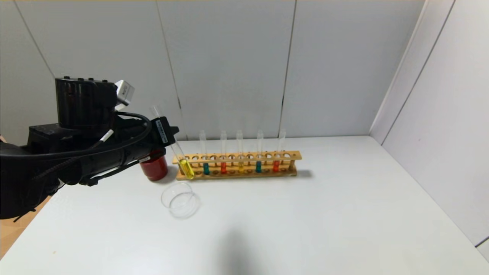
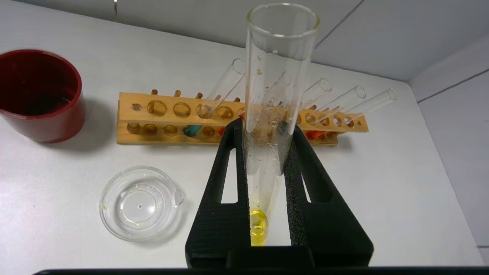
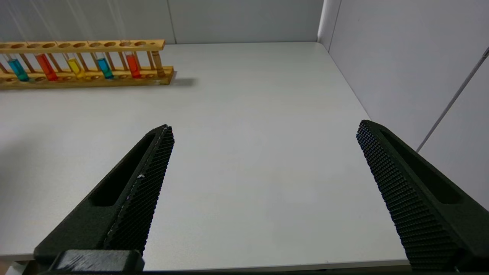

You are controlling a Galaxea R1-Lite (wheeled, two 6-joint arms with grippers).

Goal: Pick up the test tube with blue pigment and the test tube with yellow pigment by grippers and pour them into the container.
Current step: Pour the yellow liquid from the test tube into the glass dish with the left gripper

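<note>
My left gripper [image 1: 167, 131] [image 2: 266, 128] is shut on the test tube with yellow pigment [image 1: 186, 168] [image 2: 267, 114]. It holds the tube slightly tilted in the air, mouth up, in front of the rack's left end and just behind the container [image 1: 180, 199] [image 2: 139, 202]. The container is a clear glass dish with a lip, standing on the table. Two tubes with blue pigment [image 1: 206, 168] [image 1: 258, 166] [image 2: 193, 130] [image 3: 18, 70] stand in the wooden rack [image 1: 237, 156] [image 2: 164, 122] [image 3: 88, 44]. My right gripper [image 3: 265, 128] hangs open over bare table far to the right, outside the head view.
A dark red cup [image 1: 154, 167] [image 2: 38, 95] stands left of the rack. Two red tubes [image 1: 223, 167] [image 1: 276, 165] and an amber one [image 1: 240, 167] also stand in the rack. Walls close off the back and the right side of the white table [image 1: 324, 214].
</note>
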